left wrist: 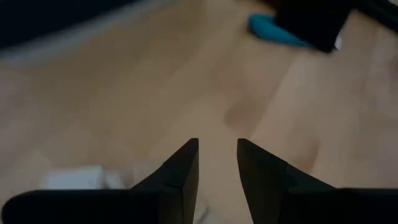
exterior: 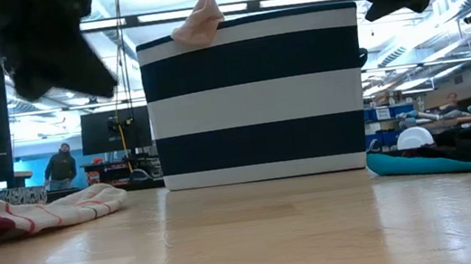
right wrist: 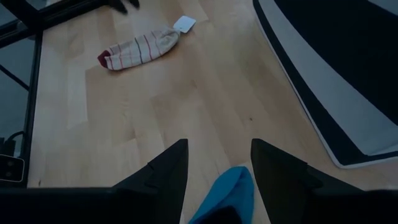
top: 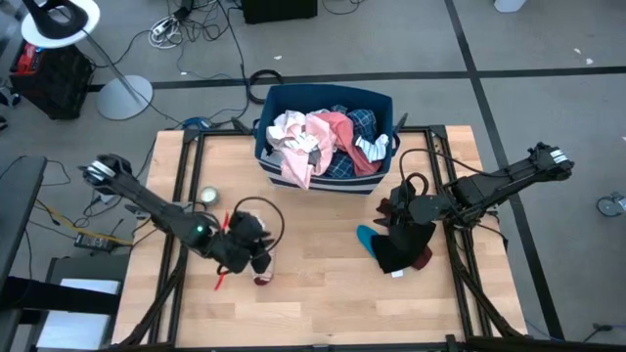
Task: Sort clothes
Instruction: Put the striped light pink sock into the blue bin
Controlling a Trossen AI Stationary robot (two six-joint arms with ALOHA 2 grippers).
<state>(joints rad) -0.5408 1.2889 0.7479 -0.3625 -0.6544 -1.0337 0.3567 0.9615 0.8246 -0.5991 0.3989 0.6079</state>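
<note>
The dark blue white-striped bin stands at the table's far edge, near the middle, heaped with clothes. A red-striped sock lies near the front left part of the table, just beside the left gripper, whose fingers stand a little apart over bare wood, holding nothing. Toward the right edge lies a dark garment on a teal piece; the right gripper hovers there, fingers apart and empty
</note>
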